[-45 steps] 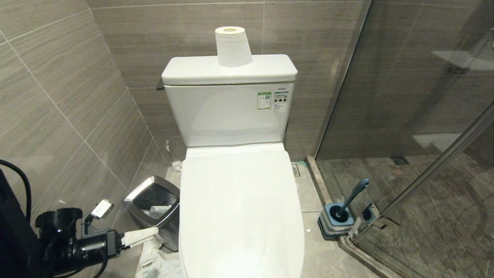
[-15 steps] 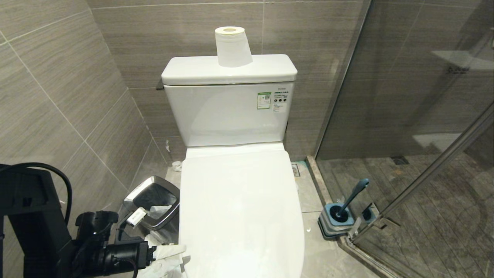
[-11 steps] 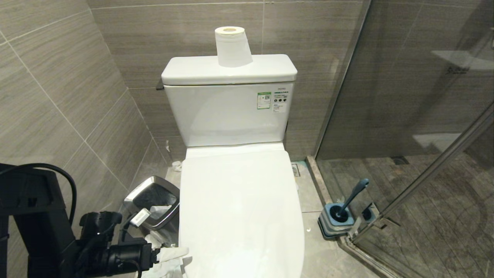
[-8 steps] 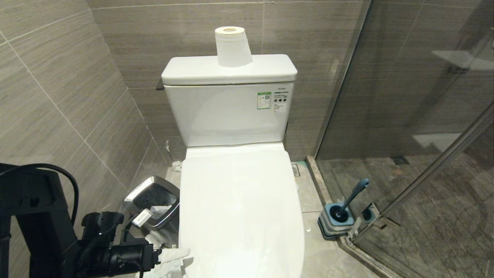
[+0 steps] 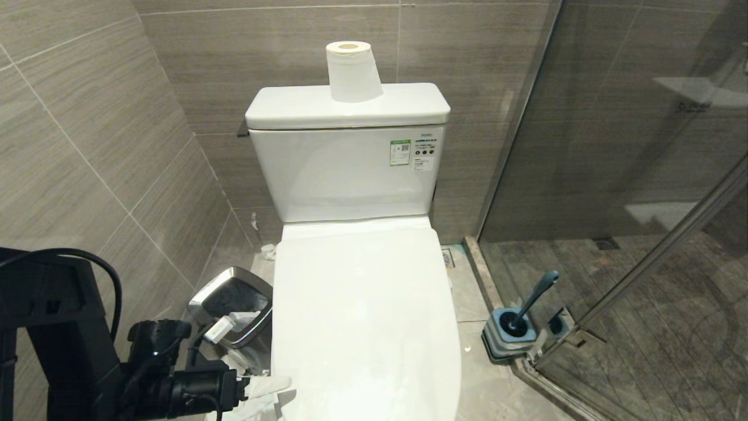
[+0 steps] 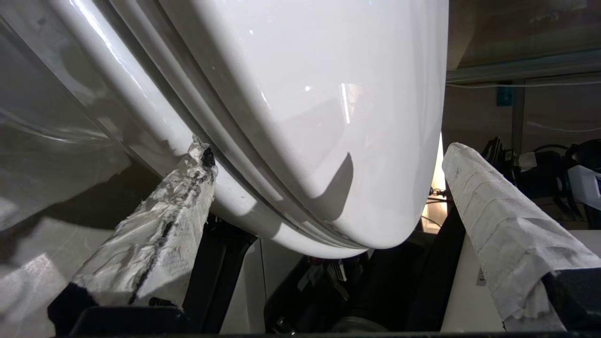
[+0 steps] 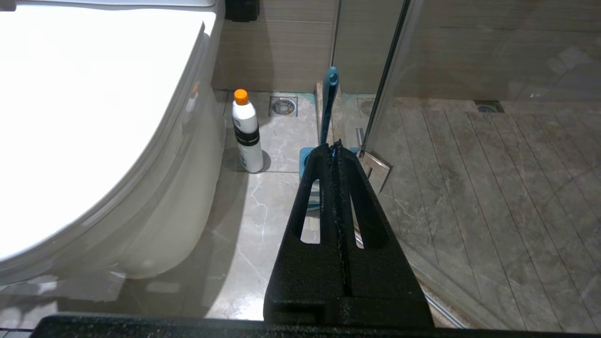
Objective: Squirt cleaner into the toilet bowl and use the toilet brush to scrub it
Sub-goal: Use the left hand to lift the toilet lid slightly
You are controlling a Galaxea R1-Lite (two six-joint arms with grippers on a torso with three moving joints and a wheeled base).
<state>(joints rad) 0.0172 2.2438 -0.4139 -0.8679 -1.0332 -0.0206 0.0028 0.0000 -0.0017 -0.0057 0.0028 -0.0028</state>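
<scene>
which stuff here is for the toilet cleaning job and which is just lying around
For the job:
white ceramic toilet, lid shut
slate-blue toilet brush in its holder
white cleaner bottle with orange cap

Lying about:
white paper roll on the tank
steel-rimmed black bin

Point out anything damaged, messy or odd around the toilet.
The white wrapping on one finger of the left gripper is torn and black-smudged. Crumpled tissue lies in the steel bin. The toilet lid is down. Otherwise nothing stands out: the brush sits in its holder.

Grey tiled walls [image 5: 105, 134], a marbled floor [image 7: 253, 206], and a glass shower partition [image 5: 631, 146].
</scene>
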